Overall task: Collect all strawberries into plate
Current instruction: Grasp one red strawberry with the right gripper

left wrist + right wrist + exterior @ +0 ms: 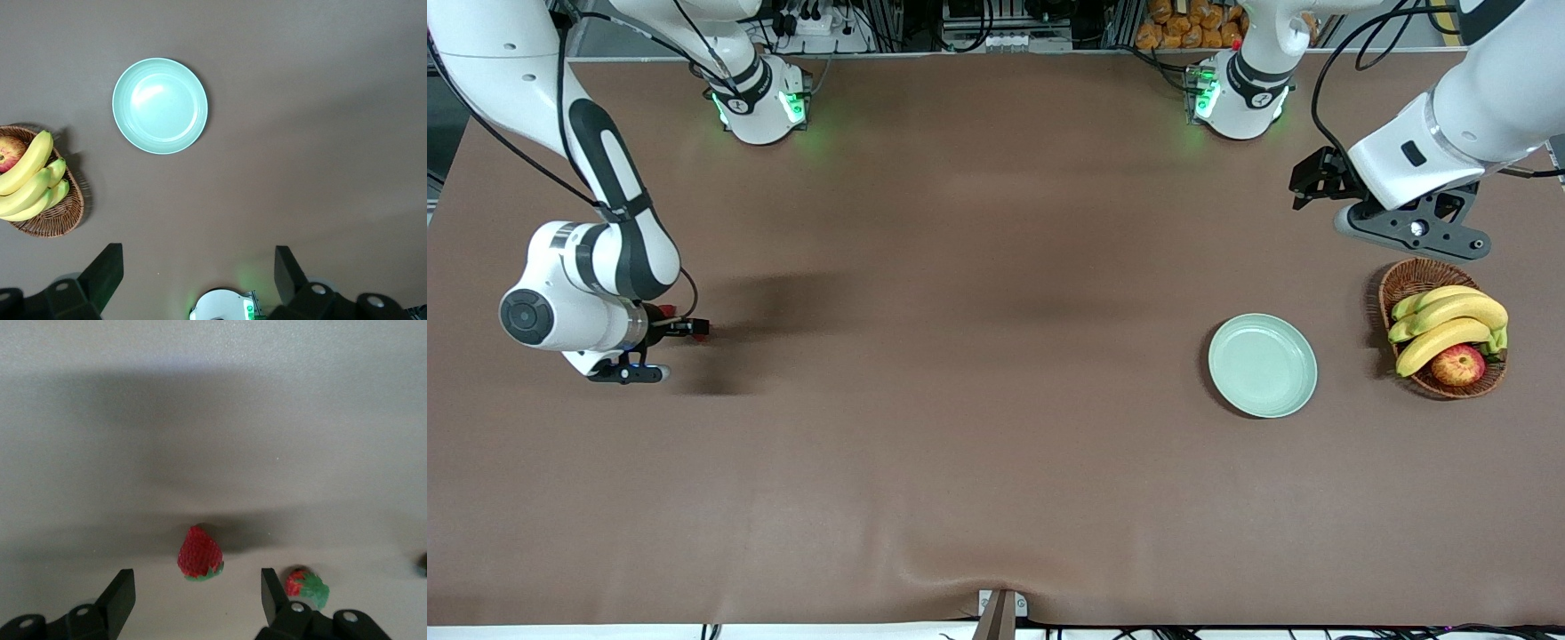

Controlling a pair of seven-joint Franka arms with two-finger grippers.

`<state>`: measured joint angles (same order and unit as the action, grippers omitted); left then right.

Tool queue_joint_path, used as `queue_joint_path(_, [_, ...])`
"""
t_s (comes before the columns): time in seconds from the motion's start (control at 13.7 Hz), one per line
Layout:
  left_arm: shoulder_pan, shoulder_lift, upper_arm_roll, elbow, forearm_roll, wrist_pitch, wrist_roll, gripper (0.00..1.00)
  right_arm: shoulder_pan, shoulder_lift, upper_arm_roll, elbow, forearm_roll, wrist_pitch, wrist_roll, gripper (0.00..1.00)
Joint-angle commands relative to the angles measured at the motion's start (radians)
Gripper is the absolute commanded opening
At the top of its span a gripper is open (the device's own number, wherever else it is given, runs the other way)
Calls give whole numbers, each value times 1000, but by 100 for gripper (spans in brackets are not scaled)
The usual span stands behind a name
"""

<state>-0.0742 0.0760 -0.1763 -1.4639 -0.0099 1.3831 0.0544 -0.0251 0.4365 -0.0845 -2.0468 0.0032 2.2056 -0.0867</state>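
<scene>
Three strawberries show in the right wrist view: one [199, 555] lies on the table between my open right gripper's [197, 597] fingers, just ahead of the tips. A second [307, 585] lies beside one finger, and a third [423, 563] is cut off at the picture's edge. In the front view my right gripper [685, 327] is low over the table at the right arm's end and mostly hides the berries. The mint-green plate [1263, 364] is empty at the left arm's end and also shows in the left wrist view [160, 105]. My left gripper [1316, 182] [197, 267] is open, empty and high up.
A brown wicker basket [1409, 277] [60, 220] with bananas [1449, 320] and a red-yellow apple [1458, 364] stands beside the plate, closer to the left arm's end of the table. The brown tabletop runs between the plate and the berries.
</scene>
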Motion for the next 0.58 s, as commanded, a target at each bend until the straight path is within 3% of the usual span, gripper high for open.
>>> queue_joint_path(0.0, [7, -2, -2, 2, -18, 1, -13, 100, 13, 1, 0, -55, 12, 81, -10, 84])
queue_joint_path(0.22, [5, -1, -2, -1, -18, 1, -13, 100, 11, 13, 0, -58, 12, 88, -11, 73])
queue_joint_path(0.51, [2, -2, -2, 0, -18, 1, -15, 100, 13, 22, 0, -67, 12, 89, -11, 28])
